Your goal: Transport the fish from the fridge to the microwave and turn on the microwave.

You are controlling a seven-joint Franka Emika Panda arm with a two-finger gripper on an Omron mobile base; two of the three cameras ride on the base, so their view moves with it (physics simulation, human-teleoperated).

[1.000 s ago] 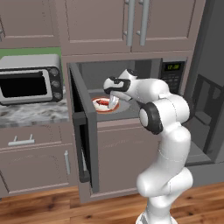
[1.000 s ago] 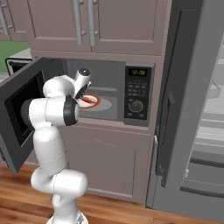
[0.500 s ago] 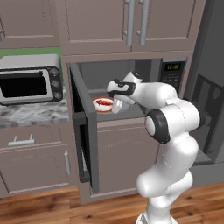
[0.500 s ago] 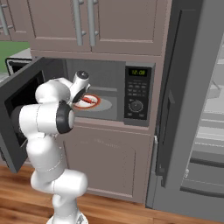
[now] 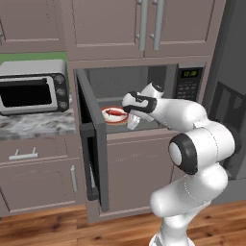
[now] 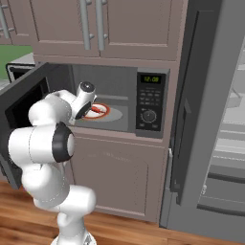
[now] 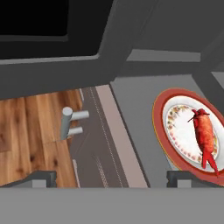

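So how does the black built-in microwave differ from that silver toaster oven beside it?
The black built-in microwave has its door swung wide open; the silver toaster oven is shut. The microwave sits recessed among cabinets and holds a plate with a red fish; the toaster oven stands on the marble counter. Both have dark windows.

Robot body: a glossy white arm built of rounded, bulbous link shells that read as smooth moulded casings, without visible cables, screws or lettering. Joints are marked by dark grey to black rings and round end caps; one large dark disc with a grey centre sits on the elbow shell in the left base view, and a matching black band rings the elbow shell at about 9 o'clock of the right base view. The wrist carries a small round black cap. The hand has a black collar and a pale body; its two finger tips are small, dark grey and blocky.
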